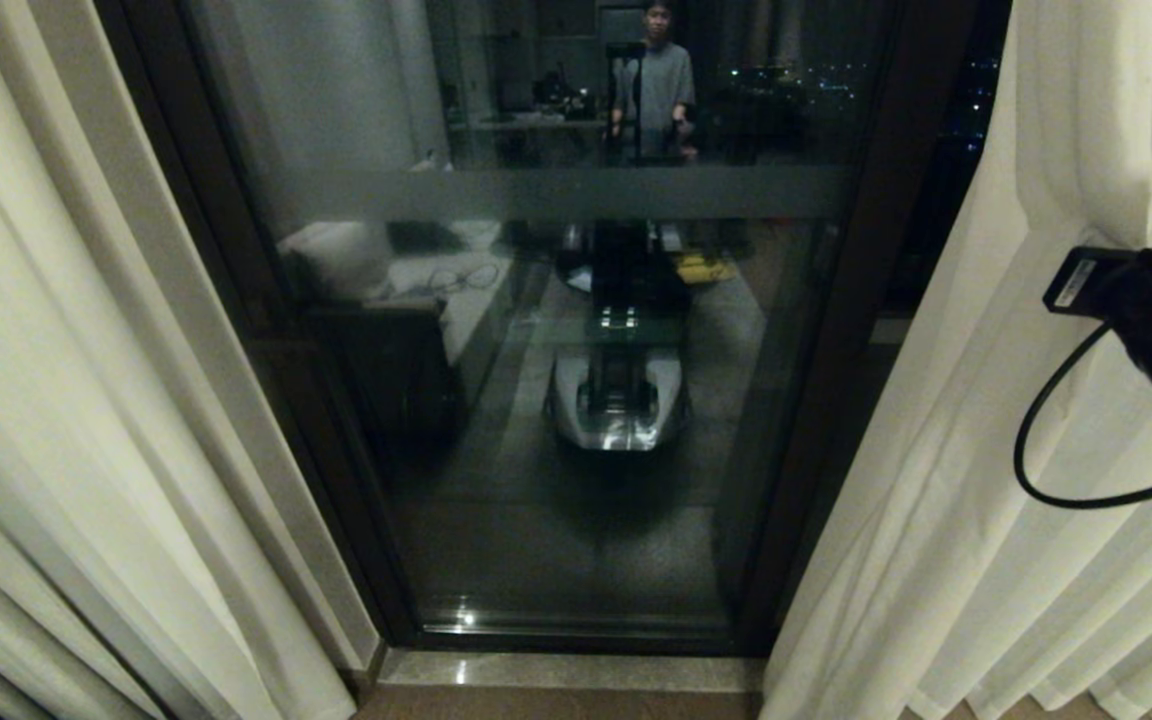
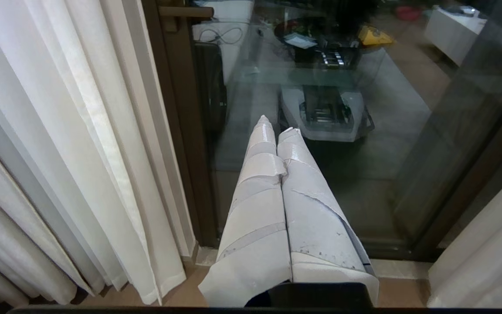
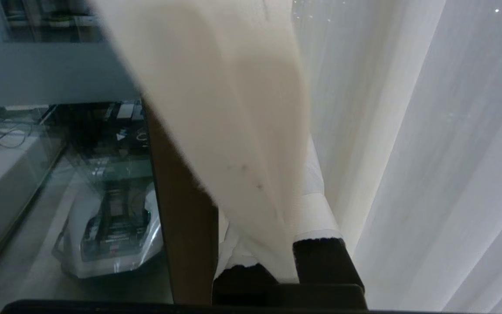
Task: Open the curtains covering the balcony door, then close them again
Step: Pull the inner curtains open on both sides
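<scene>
The left curtain panel (image 1: 86,400) hangs gathered at the left side of the balcony door (image 1: 556,400), clear of the glass and reaching to the floor beside the pale stone threshold (image 1: 566,668). The left gripper (image 2: 279,126) sits parked low in front of the glass, its jaws clenched on nothing. In the middle the dark-framed door stands uncovered, so the curtains look open and the closing half seems to be the step in hand; the glass reflects the robot's base and a person standing behind it.

To the right, the right curtain panel (image 1: 986,450) hangs at the door's right frame. The right gripper (image 3: 273,235) is up against this panel's inner edge, jaws clenched on a fold of the fabric that drapes over them.

To do this well, the right arm should probably draw the fold level toward the door's middle, slowly, keeping the pull along the rail rather than downward, so the cloth neither slips from the jaws nor strains its hooks.
</scene>
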Tool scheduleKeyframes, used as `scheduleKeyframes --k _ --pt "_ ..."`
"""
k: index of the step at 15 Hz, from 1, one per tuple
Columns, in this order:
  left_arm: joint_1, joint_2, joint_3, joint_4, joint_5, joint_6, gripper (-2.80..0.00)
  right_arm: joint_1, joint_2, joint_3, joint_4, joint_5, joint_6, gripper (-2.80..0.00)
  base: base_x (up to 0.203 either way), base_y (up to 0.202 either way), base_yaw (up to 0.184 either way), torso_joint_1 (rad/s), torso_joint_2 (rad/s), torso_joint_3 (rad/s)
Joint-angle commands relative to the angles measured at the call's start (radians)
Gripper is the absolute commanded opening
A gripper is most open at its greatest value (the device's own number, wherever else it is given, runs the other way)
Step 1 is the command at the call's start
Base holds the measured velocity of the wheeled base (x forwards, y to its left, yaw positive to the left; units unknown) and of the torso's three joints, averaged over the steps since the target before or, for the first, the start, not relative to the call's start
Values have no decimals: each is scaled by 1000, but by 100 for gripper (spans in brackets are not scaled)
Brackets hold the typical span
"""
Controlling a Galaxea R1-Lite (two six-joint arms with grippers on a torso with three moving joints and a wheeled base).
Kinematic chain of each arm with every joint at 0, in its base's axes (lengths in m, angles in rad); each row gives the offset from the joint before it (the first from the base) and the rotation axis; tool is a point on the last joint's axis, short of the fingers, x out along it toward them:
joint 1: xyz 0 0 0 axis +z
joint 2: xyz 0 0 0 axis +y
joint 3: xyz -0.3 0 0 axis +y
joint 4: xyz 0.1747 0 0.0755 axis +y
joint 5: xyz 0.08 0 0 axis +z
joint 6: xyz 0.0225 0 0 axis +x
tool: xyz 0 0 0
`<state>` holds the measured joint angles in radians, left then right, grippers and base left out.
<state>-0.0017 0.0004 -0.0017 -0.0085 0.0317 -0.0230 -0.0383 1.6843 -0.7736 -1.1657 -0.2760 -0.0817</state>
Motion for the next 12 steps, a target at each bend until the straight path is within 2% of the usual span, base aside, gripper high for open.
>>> scheduleKeyframes --k 1,3,5,12 --pt "0 0 0 -1 1 0 -280 -1 -2 18 -14 -2 0 -280 0 0 0 0 0 0" --pt "0 0 0 -1 1 0 -280 -6 -6 14 -12 -2 0 -280 0 0 0 0 0 0" --pt "1 0 0 -1 1 0 -280 -8 -9 19 -12 -2 0 -280 -4 -104 2 -1 2 5" --pt "0 0 0 -1 1 0 -280 -40 -14 20 -14 -2 0 -280 0 -184 2 3 2 2"
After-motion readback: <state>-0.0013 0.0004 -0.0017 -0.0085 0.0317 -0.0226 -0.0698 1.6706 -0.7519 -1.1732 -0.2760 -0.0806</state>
